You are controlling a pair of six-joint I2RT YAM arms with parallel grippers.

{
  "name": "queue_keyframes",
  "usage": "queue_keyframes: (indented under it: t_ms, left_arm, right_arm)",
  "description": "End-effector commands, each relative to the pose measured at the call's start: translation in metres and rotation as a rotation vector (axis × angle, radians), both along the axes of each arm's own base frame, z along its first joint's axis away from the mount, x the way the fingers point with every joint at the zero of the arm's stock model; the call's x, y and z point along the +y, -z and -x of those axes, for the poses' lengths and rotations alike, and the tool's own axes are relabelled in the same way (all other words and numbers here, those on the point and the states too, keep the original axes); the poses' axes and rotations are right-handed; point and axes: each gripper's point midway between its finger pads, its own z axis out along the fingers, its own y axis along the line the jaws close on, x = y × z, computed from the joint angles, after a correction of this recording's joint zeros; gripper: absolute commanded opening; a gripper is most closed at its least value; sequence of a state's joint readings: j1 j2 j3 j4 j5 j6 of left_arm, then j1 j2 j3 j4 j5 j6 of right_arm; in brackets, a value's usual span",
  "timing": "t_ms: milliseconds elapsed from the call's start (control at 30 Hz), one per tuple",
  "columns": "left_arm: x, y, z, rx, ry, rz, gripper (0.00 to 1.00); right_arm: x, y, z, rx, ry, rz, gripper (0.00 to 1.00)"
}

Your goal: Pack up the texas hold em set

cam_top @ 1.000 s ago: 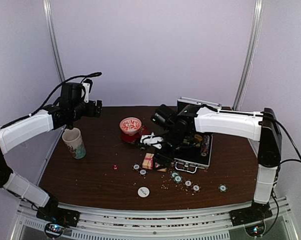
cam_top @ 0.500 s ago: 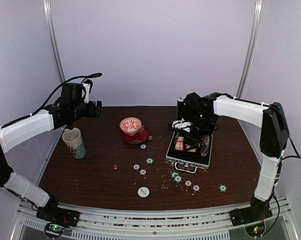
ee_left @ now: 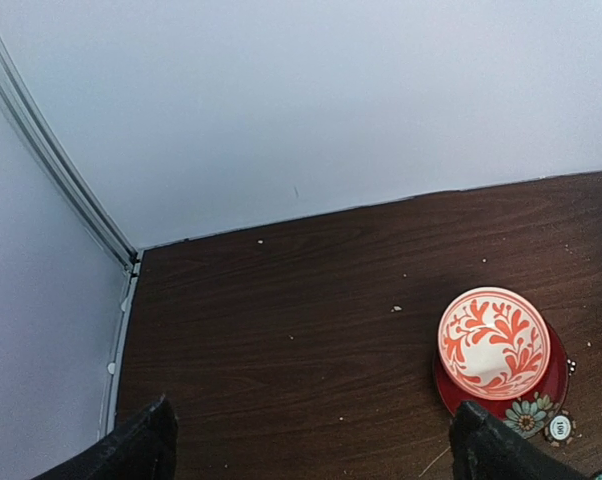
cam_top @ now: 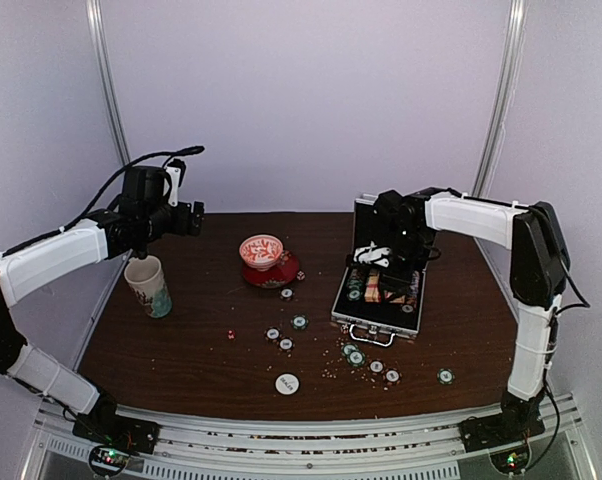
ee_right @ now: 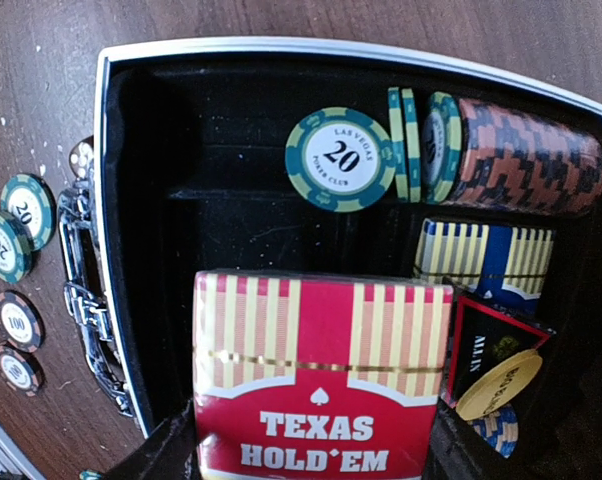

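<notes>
Left arm [cam_top: 51, 255]: rises from the near-left base along the left side of the table [cam_top: 181, 350], wrist raised above the paper cup [cam_top: 148, 286]. Left gripper [ee_left: 311, 425]: in the air over the back left of the table, jaws spread wide, nothing between them. Right arm [cam_top: 481, 225]: upper link upright at the right edge, forearm level and turned leftward, wrist bent down over the briefcase [cam_top: 379, 312]. Right gripper [ee_right: 306, 445]: clamped on the red-yellow card box [ee_right: 321, 350], one finger on either side. The box is low inside the black-lined tray; whether it touches the lining cannot be told. Briefcase: open, right of centre, lid [cam_top: 365, 213] upright at the back. It holds a row of chips [ee_right: 511, 155] on edge along one wall, a green chip [ee_right: 339, 160] marked 20 beside that row, and a blue-striped deck [ee_right: 486, 255]. Poker chips [cam_top: 357, 358]: loose on the table, one group just in front of the case, another near the middle, one by the saucer [cam_top: 277, 275], one apart at near right. White disc [cam_top: 287, 383]: near the front edge, centre. Dice [cam_top: 230, 335]: tiny, red, left of the middle chips. Bowl [cam_top: 261, 250]: red-white, on the saucer, centre back. Table: dark brown wood, strewn with pale specks. Room: plain pale walls [cam_top: 301, 100] on three sides, a metal post [cam_top: 499, 110] in each back corner.
</notes>
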State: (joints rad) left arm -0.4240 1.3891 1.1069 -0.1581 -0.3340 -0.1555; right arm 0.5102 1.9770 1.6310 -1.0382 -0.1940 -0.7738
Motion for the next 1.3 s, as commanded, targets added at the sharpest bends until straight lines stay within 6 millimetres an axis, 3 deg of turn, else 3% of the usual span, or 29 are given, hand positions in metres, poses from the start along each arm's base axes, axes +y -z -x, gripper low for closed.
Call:
queue_keyframes:
  t_ms: [0,500,900,1167,1267]
  left_arm:
    - [-0.001,-0.009,-0.005,-0.029,0.012,0.014,0.97]
    - [-0.003,-0.007,-0.005,-0.024,0.019,0.016,0.97]
    - [-0.003,-0.005,-0.006,-0.019,0.018,0.013,0.97]
    - [-0.005,-0.002,-0.007,-0.013,0.023,0.013,0.97]
    - [-0.005,-0.001,-0.007,-0.01,0.024,0.012,0.97]
  right_arm:
    - [-0.004,0.011,0.01,0.047,-0.041,0.041,0.63]
    - [0.006,0.039,0.016,0.096,-0.085,0.078,0.61]
    - [0.02,0.038,0.034,0.162,-0.149,0.026,0.61]
    - [0.027,0.032,0.042,0.2,-0.168,-0.019,0.72]
    - [0.025,0.033,0.041,0.202,-0.161,-0.004,0.84]
